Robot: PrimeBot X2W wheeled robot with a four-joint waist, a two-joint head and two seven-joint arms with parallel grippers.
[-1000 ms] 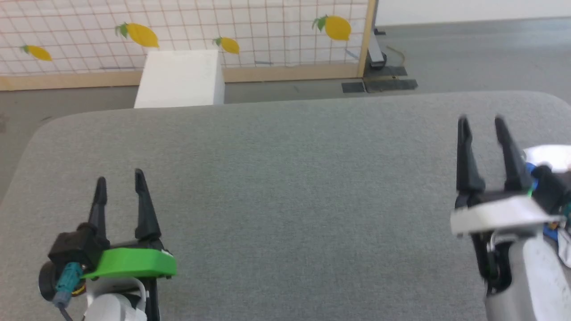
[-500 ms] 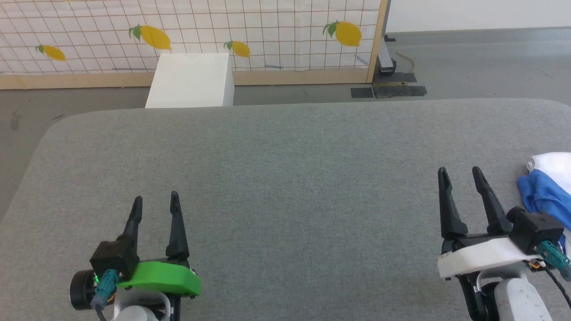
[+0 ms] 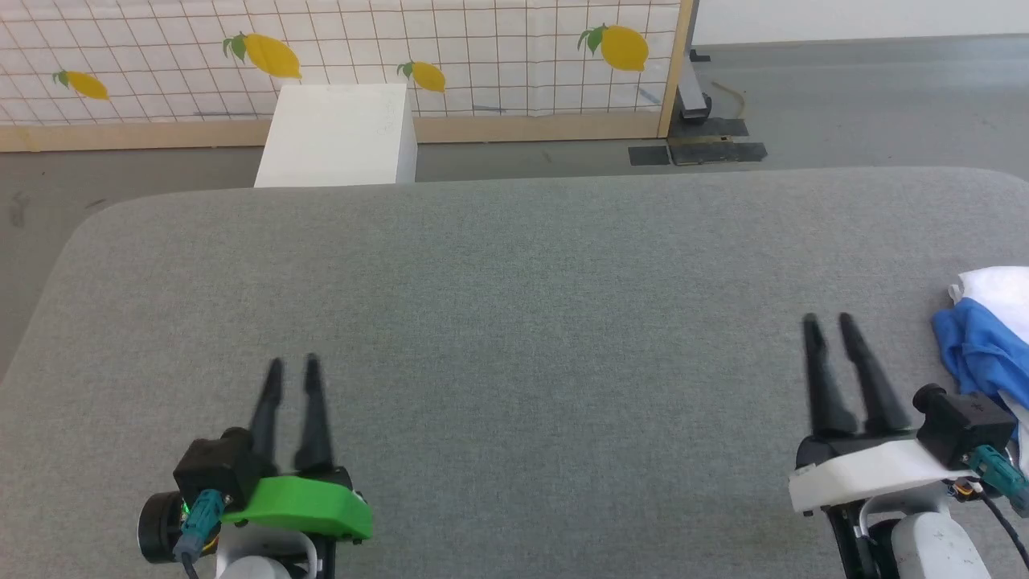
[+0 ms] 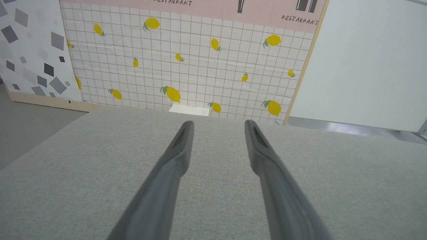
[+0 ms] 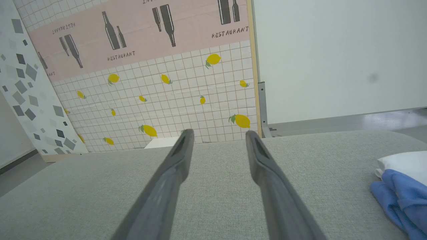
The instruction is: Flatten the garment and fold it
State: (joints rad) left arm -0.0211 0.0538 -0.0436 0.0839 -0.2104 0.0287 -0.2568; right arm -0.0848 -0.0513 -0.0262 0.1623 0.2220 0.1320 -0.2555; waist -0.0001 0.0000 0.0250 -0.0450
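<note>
I think the real work is done. The garment (image 3: 987, 354) lies in a bunched heap at the right edge of the grey table (image 3: 514, 265), just beside my right gripper (image 3: 828, 320) (the fingers are clear of it). My left gripper (image 3: 291, 366) hangs over the front left. Both claws are parted and hold nothing. No flattening or folding is left to do.

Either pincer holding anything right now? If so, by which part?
Nothing is held. The left pincer and right pincer both stand open with empty gaps. The garment lies bunched to the right of the right pincer, outside its fingers.
</note>
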